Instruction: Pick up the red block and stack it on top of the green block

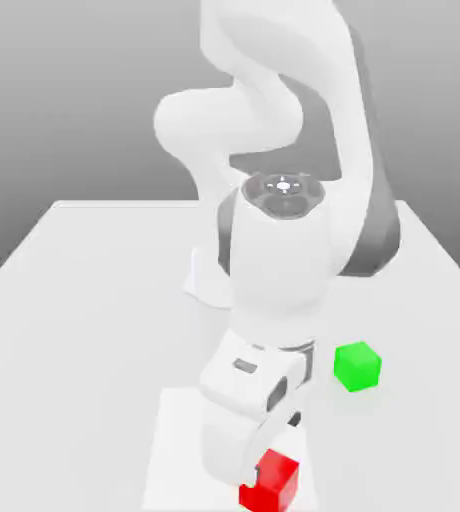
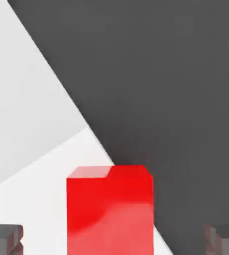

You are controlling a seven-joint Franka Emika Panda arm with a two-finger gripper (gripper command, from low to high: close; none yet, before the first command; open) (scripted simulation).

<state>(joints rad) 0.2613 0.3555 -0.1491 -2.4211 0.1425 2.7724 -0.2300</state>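
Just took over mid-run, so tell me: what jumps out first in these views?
The red block stands out most, sitting between the open gripper's fingertips at the table's near edge in the exterior view. The green block sits apart, toward the exterior view's right, beside the big white arm.

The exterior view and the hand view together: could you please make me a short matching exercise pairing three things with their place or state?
Things:
1. red block
2. green block
3. gripper

Places or states:
A. stands alone on the table, toward the exterior view's right of the arm
B. open, one finger on each side of a cube
C. sits between the two fingers, on the table

Pairs: 1-C, 2-A, 3-B
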